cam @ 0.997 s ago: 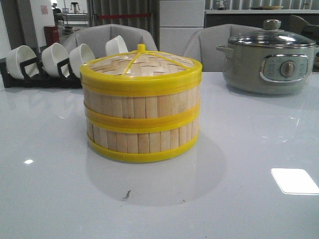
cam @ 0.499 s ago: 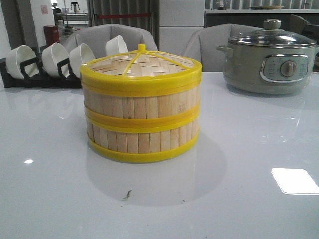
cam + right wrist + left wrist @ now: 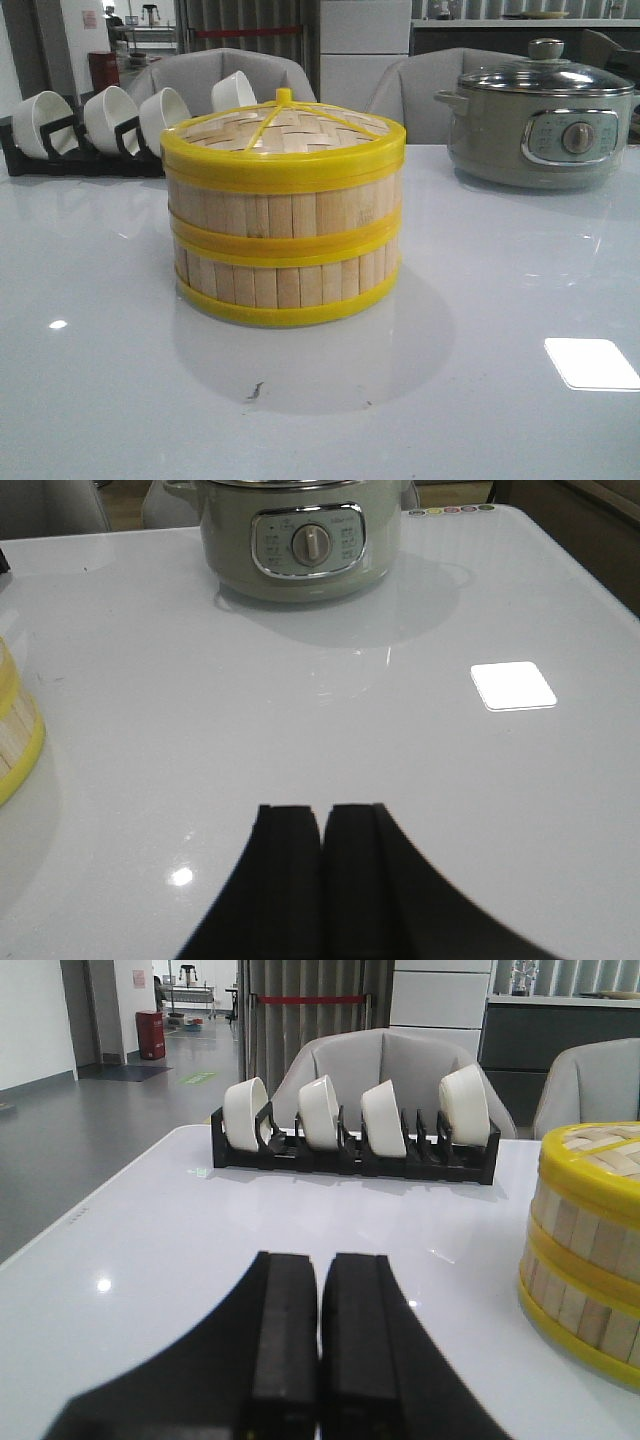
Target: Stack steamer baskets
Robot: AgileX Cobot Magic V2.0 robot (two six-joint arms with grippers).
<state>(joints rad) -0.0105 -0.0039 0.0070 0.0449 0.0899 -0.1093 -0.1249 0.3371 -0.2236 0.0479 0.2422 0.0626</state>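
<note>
No visible change: steamer baskets (image 3: 284, 250) in same stacked position on table (image 3: 500, 300) as before.

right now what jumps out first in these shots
Mid-table stand two stacked steamer baskets, bright yellow rims, topped by a woven lid. Behind-left sits a black rack of white bowls; behind-right a grey-green electric pot. Both the left tool and right tool are shut, holding nothing.

Both the left gripper (image 3: 318, 1340) and right gripper (image 3: 320, 880) have matte black, flat-faced, square-tipped jaws.
</note>
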